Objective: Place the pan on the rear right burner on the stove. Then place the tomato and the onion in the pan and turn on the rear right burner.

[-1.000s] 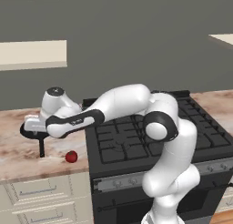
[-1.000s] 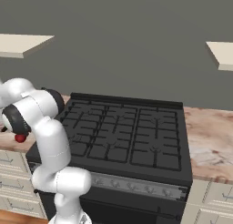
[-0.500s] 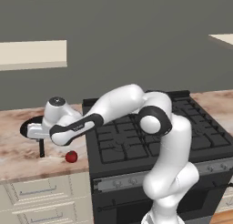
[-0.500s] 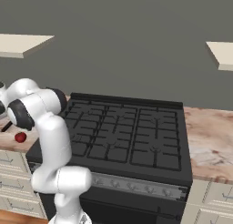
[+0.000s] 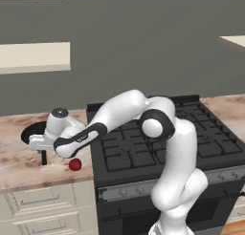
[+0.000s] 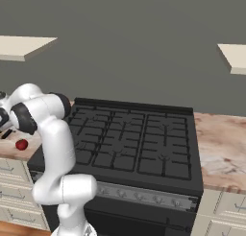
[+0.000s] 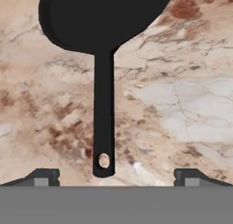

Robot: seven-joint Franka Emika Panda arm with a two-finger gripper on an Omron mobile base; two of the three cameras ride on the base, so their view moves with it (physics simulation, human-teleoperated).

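Observation:
The black pan lies on the marble counter left of the stove, its thin handle pointing toward the counter's front edge. My gripper hangs open just above the handle's end, one fingertip on each side of it, holding nothing. From the left base, my hand covers part of the pan. The red tomato rests on the counter near the front edge, right of the handle, and shows again as the tomato. The rear right burner is bare. The onion is hidden.
The counter drops off at its front edge close to the tomato, with cabinet drawers below. A grey knob strip runs along the stove front. More marble counter lies right of the stove. My arm arches over the stove's left grates.
My hand has come down a little toward the pan handle. The jaws have stayed open. Pan and tomato have not moved.

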